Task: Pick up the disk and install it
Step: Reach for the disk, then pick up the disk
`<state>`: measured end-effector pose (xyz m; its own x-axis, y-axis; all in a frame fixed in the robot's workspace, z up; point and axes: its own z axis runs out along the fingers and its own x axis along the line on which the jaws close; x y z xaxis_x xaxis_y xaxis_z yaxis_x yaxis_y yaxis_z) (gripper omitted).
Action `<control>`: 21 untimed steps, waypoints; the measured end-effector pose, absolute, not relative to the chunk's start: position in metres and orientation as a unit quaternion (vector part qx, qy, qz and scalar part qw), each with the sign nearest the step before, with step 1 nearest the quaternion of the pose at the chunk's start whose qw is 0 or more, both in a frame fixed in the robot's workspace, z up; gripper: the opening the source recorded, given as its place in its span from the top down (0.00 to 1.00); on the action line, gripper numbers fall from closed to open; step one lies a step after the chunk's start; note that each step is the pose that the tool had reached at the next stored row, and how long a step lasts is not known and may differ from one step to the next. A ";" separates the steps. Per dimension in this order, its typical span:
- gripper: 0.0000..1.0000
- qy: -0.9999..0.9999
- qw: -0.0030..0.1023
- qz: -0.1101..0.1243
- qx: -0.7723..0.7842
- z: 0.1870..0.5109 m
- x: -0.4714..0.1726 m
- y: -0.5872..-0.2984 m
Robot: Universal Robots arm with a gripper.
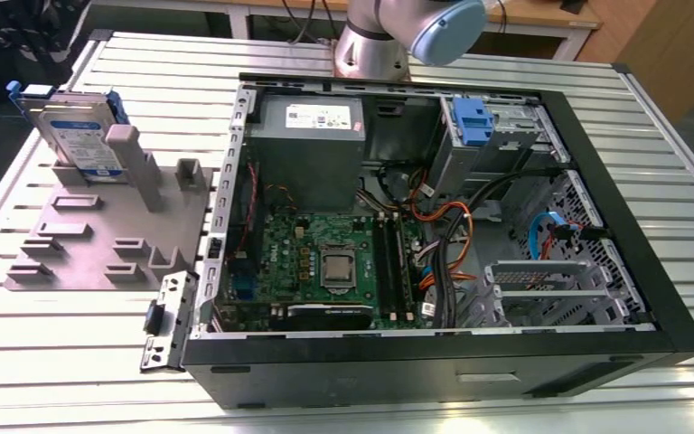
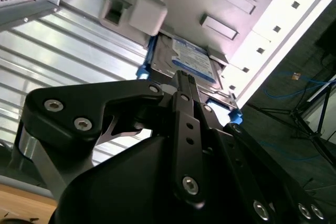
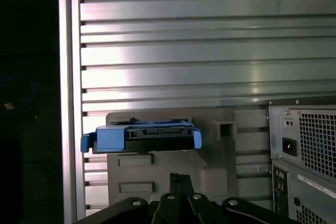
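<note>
The disk (image 1: 82,131) is a silver hard drive with a white-and-blue label in a bright blue carrier frame. It stands on edge in a slot of the grey fixture plate (image 1: 106,240) at the exterior view's left. In both wrist views the disk (image 3: 142,132) (image 2: 191,59) lies beyond my black gripper (image 3: 181,179) (image 2: 182,77), which hangs apart from it. The gripper's two fingers are pressed together, shut, with nothing between them.
An open computer case (image 1: 667,298) fills the middle of the slatted metal table (image 1: 70,362). Inside are a motherboard (image 1: 323,262), a grey power supply (image 1: 308,136) and a metal drive cage with a blue tab (image 1: 473,122). The case's rear (image 3: 310,150) stands beside the fixture.
</note>
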<state>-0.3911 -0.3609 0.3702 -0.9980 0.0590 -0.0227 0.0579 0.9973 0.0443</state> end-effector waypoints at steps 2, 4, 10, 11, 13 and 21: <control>0.89 0.999 0.012 0.022 0.029 0.367 -0.398 -0.358; 0.89 0.999 0.012 0.022 0.029 0.365 -0.405 -0.355; 0.89 0.999 0.011 0.022 0.029 0.359 -0.426 -0.349; 0.89 0.999 0.011 0.022 0.029 0.358 -0.429 -0.349; 0.89 0.999 0.010 0.022 0.029 0.356 -0.434 -0.347; 0.89 0.999 0.009 0.022 0.029 0.353 -0.437 -0.347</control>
